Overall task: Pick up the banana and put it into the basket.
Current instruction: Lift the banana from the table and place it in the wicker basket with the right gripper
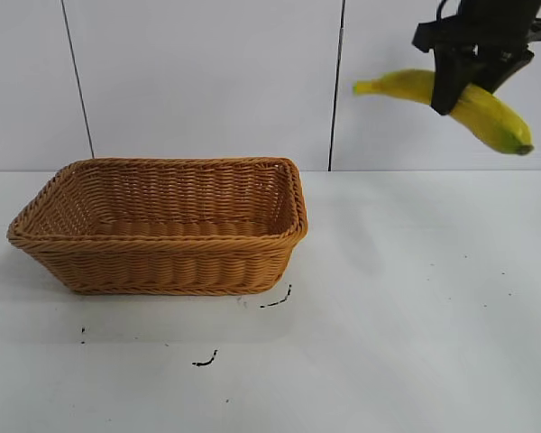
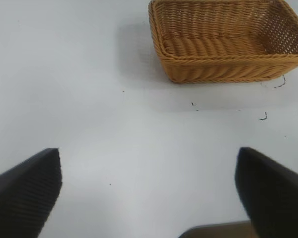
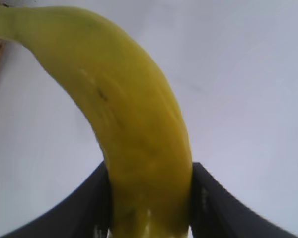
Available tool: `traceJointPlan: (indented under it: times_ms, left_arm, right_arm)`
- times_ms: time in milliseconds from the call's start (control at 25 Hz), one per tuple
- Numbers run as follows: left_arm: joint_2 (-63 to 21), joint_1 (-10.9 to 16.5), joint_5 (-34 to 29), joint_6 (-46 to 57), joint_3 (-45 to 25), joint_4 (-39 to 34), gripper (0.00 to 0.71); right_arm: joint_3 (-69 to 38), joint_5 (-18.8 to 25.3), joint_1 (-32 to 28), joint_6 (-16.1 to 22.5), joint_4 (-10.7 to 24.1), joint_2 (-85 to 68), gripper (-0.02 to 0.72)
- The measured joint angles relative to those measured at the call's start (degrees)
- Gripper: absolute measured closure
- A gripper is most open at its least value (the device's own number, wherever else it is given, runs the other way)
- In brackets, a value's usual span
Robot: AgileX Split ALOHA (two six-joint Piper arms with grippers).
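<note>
Nearest the exterior camera lie a few dark scuff marks (image 1: pixel 206 360) on the white table (image 1: pixel 415 307), just in front of the basket (image 1: pixel 162 225), which sits on the table's left half with its long side across the view and nothing inside it. In the left wrist view the left gripper (image 2: pixel 149 191) hangs over bare table, its 2 fingers spread wide apart and holding nothing, the basket farther off. High at the right, the right gripper (image 1: pixel 464 81) is clamped on the banana (image 1: pixel 487 115) near its middle; the fruit's long axis runs roughly level, stem toward the basket, dark tip drooping away. The basket lies left of and well below the banana, so the carry likely goes leftward, then down. Behind stands a pale panelled wall (image 1: pixel 207 81).
</note>
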State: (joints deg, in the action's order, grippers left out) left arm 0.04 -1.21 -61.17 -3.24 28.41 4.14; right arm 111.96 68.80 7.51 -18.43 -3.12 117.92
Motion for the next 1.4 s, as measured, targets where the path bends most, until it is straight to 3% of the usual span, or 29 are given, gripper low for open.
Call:
traceJointPlan:
  times_ms: [240,400,520,720,880,1400]
  left_arm:
    - [0.0,0.0,0.0,0.0,0.0,0.0,0.02]
    - [0.0,0.0,0.0,0.0,0.0,0.0,0.02]
    - [0.0,0.0,0.0,0.0,0.0,0.0,0.02]
    - [0.0,0.0,0.0,0.0,0.0,0.0,0.02]
    - [0.0,0.0,0.0,0.0,0.0,0.0,0.02]
    - [0.0,0.0,0.0,0.0,0.0,0.0,0.02]
  right_arm:
    - [11.74,0.89,6.14,-1.78,-0.01,7.75,0.4]
    - [16.63,0.62,11.95,-8.59,0.06,10.81,0.4]
    - [17.22,-3.16,16.61,-15.71,-0.06,11.79,0.4]
    - [17.47,-11.75,23.35,-20.9,-0.1,14.41,0.4]
    - [17.47,-18.97,26.54,-21.96,-0.28,17.77,0.4]
    - [17.47,-22.64,27.41,-22.02,-0.3,25.46,0.4]
